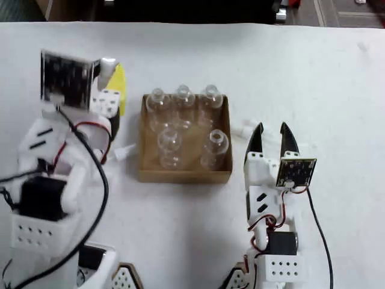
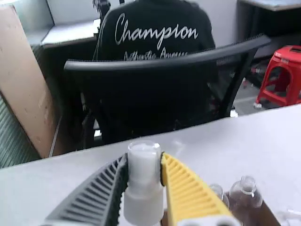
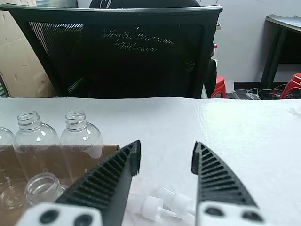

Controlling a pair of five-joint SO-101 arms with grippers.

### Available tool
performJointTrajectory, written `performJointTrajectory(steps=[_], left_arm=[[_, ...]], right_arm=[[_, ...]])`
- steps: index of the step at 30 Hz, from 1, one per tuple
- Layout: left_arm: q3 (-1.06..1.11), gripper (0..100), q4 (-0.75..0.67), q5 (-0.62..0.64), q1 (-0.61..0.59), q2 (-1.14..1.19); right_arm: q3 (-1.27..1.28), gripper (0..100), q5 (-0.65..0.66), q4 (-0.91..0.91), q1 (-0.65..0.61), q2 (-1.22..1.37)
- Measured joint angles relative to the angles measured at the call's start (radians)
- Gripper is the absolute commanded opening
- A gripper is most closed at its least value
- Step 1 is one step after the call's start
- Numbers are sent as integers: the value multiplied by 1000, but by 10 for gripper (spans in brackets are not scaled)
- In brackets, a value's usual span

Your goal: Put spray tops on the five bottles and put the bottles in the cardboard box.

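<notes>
While all five bottles [image 1: 183,99] stand upright inside the cardboard box [image 1: 185,176], none of them has a top on. They are clear, round-shouldered and open at their threaded necks, three in a row against the far wall and two in front, with a gap between the front pair. The box is low and sits mid-table between my two arms. My left gripper [image 2: 144,160] is off the box's left far corner, its grey and yellow fingers clenched on one white spray top [image 2: 142,197], which stands upright between them. My right gripper [image 3: 165,150] sits just off the box's right wall, black fingers spread with nothing in them. At least two loose spray tops [image 3: 153,205] lie on the table below and between those fingers, close to the box. One more white piece [image 1: 124,152] lies against the box's left side. A broad stretch of white table [image 1: 313,72] runs right of my right arm and behind the box to the far edge, where a black mesh chair [image 3: 117,61] stands.
</notes>
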Motion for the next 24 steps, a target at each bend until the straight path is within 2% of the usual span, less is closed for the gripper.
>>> performJointTrajectory(steps=[6,11,15,21,24], left_arm=[[232,24,-273,0,15,-135],[255,24,-430,0,64,-127],[255,24,-514,0,112,-52],[255,24,-743,-5,109,112],[226,26,-801,-78,118,233]], right_arm=[[0,159,0,0,0,0],[0,159,0,0,0,0],[0,159,0,0,0,0],[0,159,0,0,0,0],[0,159,0,0,0,0]])
